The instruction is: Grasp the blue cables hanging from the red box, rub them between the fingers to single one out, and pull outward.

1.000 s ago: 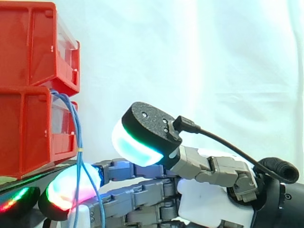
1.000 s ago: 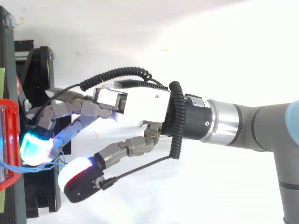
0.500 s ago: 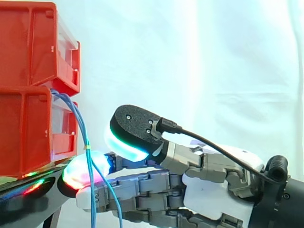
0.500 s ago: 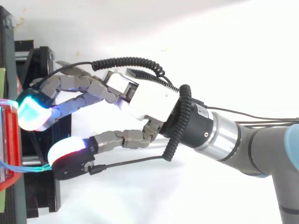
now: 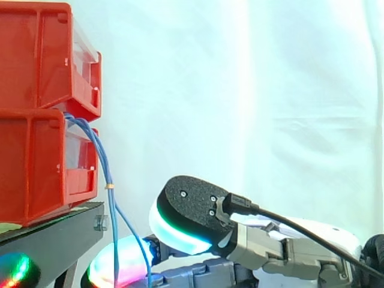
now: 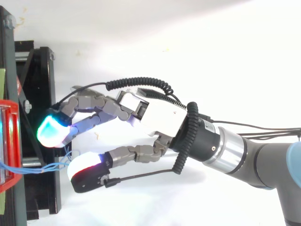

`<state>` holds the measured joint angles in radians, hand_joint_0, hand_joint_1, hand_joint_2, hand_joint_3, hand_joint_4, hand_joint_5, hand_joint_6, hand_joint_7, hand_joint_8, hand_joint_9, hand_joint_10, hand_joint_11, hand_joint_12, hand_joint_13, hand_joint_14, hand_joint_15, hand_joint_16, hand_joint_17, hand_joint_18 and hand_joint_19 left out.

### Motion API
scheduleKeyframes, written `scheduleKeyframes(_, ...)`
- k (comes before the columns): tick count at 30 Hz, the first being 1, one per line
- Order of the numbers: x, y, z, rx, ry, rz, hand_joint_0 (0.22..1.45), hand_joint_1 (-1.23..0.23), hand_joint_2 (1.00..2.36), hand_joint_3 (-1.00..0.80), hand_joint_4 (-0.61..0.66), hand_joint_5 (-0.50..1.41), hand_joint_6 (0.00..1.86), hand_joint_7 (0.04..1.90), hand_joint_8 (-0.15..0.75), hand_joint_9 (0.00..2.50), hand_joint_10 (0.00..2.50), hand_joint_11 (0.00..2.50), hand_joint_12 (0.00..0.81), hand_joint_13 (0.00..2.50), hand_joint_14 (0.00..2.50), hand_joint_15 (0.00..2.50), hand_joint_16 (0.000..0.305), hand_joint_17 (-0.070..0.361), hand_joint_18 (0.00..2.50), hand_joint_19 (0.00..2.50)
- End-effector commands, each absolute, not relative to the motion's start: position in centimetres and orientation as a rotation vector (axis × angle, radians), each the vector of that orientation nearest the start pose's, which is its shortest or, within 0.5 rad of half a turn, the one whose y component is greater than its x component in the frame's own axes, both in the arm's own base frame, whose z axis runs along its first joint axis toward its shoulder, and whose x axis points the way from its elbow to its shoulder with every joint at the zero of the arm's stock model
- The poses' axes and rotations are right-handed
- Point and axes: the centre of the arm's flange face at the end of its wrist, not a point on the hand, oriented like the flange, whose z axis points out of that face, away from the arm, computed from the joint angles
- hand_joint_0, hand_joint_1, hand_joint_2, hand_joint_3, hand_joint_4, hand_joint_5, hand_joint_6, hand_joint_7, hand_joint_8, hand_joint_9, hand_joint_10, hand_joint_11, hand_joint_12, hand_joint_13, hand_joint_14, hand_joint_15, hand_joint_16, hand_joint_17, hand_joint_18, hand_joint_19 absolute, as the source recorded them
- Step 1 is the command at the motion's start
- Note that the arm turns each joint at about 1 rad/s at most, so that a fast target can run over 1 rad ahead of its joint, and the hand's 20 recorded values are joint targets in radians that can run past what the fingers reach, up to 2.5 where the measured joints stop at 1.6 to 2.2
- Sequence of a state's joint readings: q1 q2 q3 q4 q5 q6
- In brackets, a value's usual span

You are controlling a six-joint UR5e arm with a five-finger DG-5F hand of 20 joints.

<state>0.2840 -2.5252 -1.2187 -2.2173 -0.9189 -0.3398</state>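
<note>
You had the hand (image 6: 160,115) low beside the black stand (image 5: 54,234). Its thumb pad (image 6: 83,165) and cyan fingertips (image 6: 53,133) were apart, with the blue cables (image 5: 108,179) between them. The cables came out of the gap between the two stacked red bins (image 5: 36,162), hung down past a yellow tie (image 5: 110,186), and bent outward to the pads.
</note>
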Motion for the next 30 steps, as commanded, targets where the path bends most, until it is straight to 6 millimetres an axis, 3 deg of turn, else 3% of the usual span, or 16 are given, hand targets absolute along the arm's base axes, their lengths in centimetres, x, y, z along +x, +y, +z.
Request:
scheduleKeyframes(1, 79.8, 3.5, 11.3, 1.094, 0.873, 0.892, 0.55, -0.67, 1.0, -0.45, 0.26, -0.12, 0.5, 0.95, 0.232, 0.72, 0.01, 0.31, 0.336, 0.43, 0.01, 0.24, 0.051, 0.115, 0.13, 0.09)
scheduleKeyframes(13, 79.8, 4.4, 11.3, 1.072, 0.909, 0.943, 0.55, -0.67, 1.0, -0.44, 0.27, -0.11, 0.5, 0.98, 0.236, 0.75, 0.01, 0.32, 0.338, 0.46, 0.01, 0.25, 0.05, 0.113, 0.17, 0.11)
scheduleKeyframes(21, 81.2, 5.8, 13.2, 0.983, 0.947, 1.059, 0.55, -0.67, 1.0, -0.44, 0.28, -0.1, 0.5, 1.0, 0.233, 0.76, 0.01, 0.32, 0.336, 0.47, 0.01, 0.27, 0.05, 0.113, 0.19, 0.13)
scheduleKeyframes(25, 81.4, 6.1, 13.5, 0.981, 0.99, 1.089, 0.56, -0.67, 1.0, -0.43, 0.21, -0.07, 0.5, 1.24, 0.233, 0.8, 0.01, 0.38, 0.335, 0.48, 0.01, 0.28, 0.049, 0.111, 0.2, 0.14)
scheduleKeyframes(30, 80.5, 6.2, 14.3, 1.03, 1.079, 1.074, 0.57, -0.67, 1.01, -0.43, 0.18, -0.06, 0.5, 1.33, 0.235, 0.82, 0.01, 0.39, 0.337, 0.5, 0.01, 0.28, 0.049, 0.11, 0.22, 0.14)
